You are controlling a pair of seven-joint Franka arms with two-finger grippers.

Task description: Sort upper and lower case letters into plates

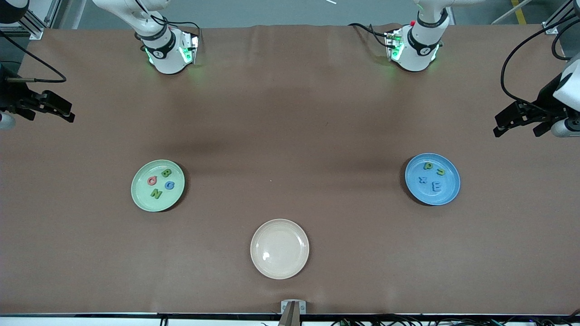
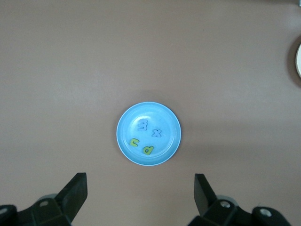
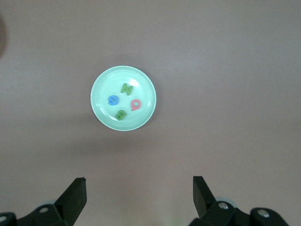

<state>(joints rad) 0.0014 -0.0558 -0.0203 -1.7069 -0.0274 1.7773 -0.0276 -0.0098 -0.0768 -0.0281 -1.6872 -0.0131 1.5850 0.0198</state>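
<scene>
Four small flat toy letters (image 1: 159, 183) lie in the round light green plastic plate (image 1: 140, 194), four more letters (image 1: 432, 175) in the round blue plastic plate (image 1: 451, 194); the cream plate (image 1: 279, 267) is empty, so the sorting looks finished. Left hand (image 1: 516, 123) and right hand (image 1: 56, 108) wait spread, holding nothing.

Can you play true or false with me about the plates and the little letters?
1. The green plate holds four letters. True.
2. The cream plate has a letter in it. False: it holds none.
3. The pink letter lies in the blue plate. False: it lies in the green plate.
4. Both grippers are open and hold nothing. True: the left gripper waits at its end of the table, the right gripper at its end.
5. The cream plate is nearest to the front camera. True.
</scene>
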